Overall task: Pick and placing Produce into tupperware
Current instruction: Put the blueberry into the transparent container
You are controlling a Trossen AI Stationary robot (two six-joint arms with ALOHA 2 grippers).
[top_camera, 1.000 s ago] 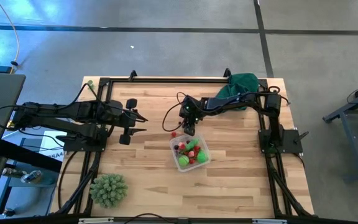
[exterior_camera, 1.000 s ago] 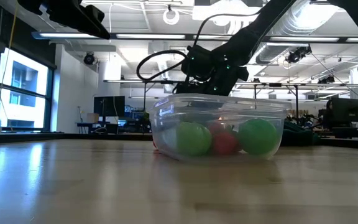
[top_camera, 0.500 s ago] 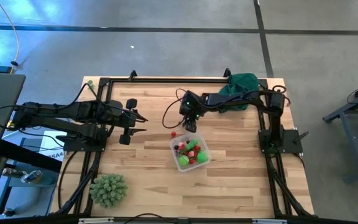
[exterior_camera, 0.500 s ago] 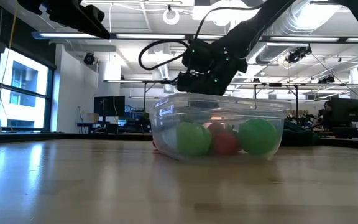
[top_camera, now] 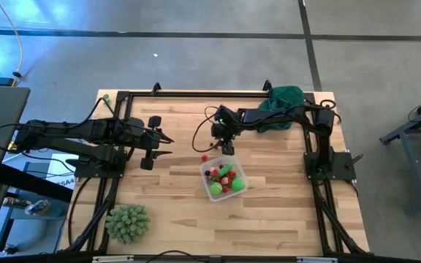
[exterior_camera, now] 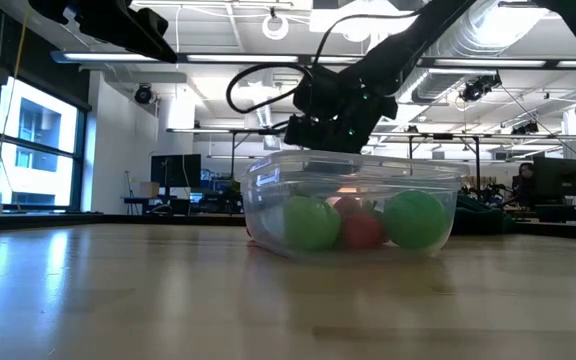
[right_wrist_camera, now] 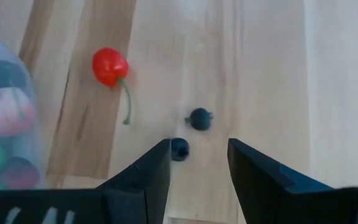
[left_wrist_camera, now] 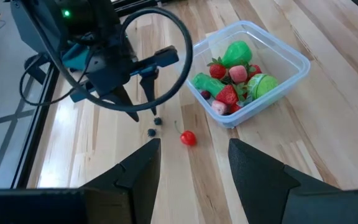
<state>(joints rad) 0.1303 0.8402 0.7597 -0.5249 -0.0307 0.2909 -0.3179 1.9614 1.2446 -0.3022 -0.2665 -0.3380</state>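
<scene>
Tupperware (top_camera: 224, 180) sits mid-table, already loaded with strawberries and green pieces. My right gripper (right_wrist_camera: 197, 163) hangs over two stray blueberries (right_wrist_camera: 199, 119) beside a cherry (right_wrist_camera: 110, 66) — fingers apart, empty, lined up to pinch one. Left gripper (top_camera: 152, 140) waits well off, parted, empty.
</scene>
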